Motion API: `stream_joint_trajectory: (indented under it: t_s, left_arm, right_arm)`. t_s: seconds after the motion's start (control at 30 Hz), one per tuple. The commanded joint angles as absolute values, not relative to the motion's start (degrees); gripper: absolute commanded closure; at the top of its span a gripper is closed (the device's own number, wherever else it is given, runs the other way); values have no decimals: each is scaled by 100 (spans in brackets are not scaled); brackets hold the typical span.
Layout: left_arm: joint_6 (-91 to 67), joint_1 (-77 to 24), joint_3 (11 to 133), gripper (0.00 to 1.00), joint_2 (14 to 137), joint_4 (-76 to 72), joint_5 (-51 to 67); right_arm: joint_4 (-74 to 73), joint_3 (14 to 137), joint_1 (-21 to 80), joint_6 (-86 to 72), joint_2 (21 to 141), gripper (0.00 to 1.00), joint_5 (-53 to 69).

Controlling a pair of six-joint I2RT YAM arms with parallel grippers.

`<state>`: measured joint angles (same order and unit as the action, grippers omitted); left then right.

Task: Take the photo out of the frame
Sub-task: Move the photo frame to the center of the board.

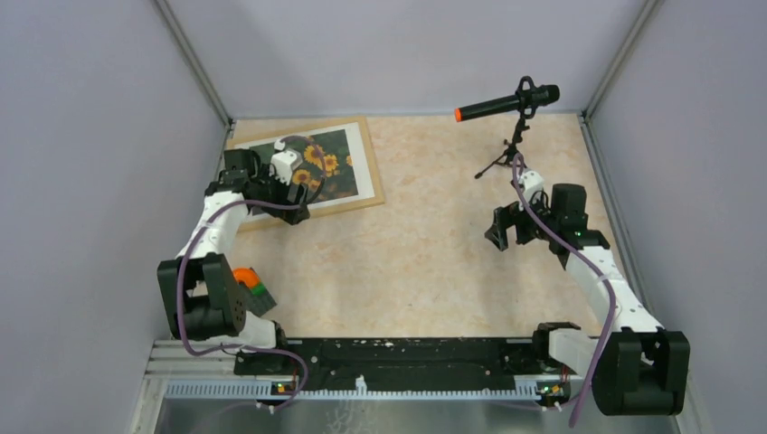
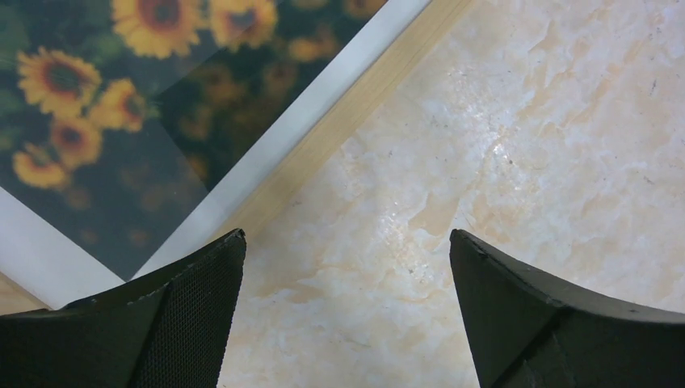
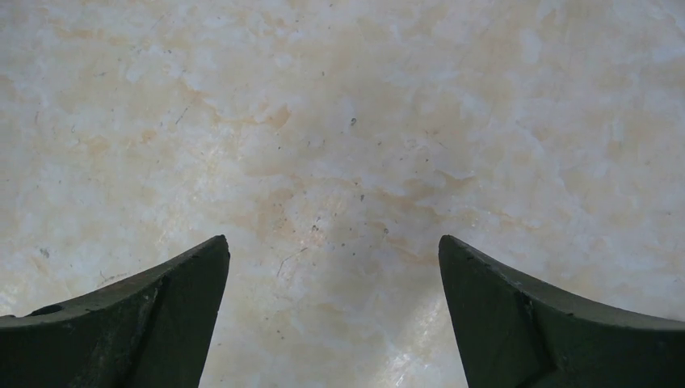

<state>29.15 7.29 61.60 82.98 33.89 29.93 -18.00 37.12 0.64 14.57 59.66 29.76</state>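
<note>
The left arm (image 1: 210,231) is stretched from its base at the near-left corner of the table (image 1: 425,262) toward the far-left corner, with its wrist bent down over the near edge of the frame (image 1: 372,176). The left claw (image 2: 347,242) is spread wide and nothing is held in it. In the left wrist view, 1 fingertip is seen over the frame's white border near a corner and the other over bare table beside the wooden edge. Neither finger touches the surface. The frame is laid flat in the far-left corner of the table, turned slightly askew to the table edges. The photo (image 1: 339,167) of sunflowers lies inside it, face up, behind a reflective front. The right arm (image 1: 615,289) is raised from its base at the near-right corner and folded toward the middle of the right edge, with its wrist pointed down. The right claw (image 3: 333,242) is likewise spread wide and is empty, with only bare table seen between its 2 fingers. A microphone (image 1: 506,103) on a small tripod (image 1: 505,158) is stood near the far-right corner. A small orange and green object (image 1: 250,280) is partly hidden beside the left arm near the left edge.
</note>
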Motion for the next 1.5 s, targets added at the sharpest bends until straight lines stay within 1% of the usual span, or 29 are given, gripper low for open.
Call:
stream_joint_trajectory:
  t_s: [0.0, 0.2, 0.3, 0.4, 0.5, 0.57, 0.8, 0.9, 1.03, 1.17, 1.3, 1.47]
  left_arm:
    - [3351, 636, 6613, 2, 8653, 3314, 3051]
    - [4238, 421, 7255, 1, 9567, 3584, 3135]
    - [4738, 186, 7734, 1, 10087, 4028, 3055]
    - [4773, 23, 8070, 1, 10484, 3955, 2836]
    - [4928, 19, 8215, 1, 10768, 3825, 2821]
    - [5112, -192, 8262, 2, 10920, 3821, 2761]
    - [5622, -477, 8227, 7, 11286, 3892, 2526]
    - [5753, -585, 8184, 13, 11342, 3983, 2504]
    - [6076, -862, 7702, 26, 11177, 3972, 2406]
    - [6321, -1262, 7147, 41, 10956, 3719, 2079]
    - [6381, -1747, 6811, 60, 10866, 3640, 1846]
    - [6532, -2406, 6325, 69, 10665, 3510, 1763]
  right_arm:
    - [-1857, 4119, 135, 1566, 6095, 1, 3156]
    - [-1962, 4172, 136, 1582, 6162, 1, 3317]
    - [-2042, 4196, 136, 1628, 6224, 1, 3400]
    - [-2086, 4231, 137, 1639, 6282, 1, 3407]
    - [-2083, 4260, 135, 1641, 6317, 1, 3432]
    - [-2085, 4270, 137, 1643, 6332, 1, 3445]
    - [-2099, 4276, 135, 1674, 6372, 1, 3427]
    - [-2101, 4288, 139, 1674, 6372, 1, 3422]
    - [-2079, 4289, 138, 1679, 6372, 1, 3421]
    - [-2058, 4304, 138, 1670, 6387, 1, 3419]
    - [-2064, 4324, 140, 1648, 6390, 1, 3420]
    - [-2094, 4324, 139, 1642, 6385, 1, 3395]
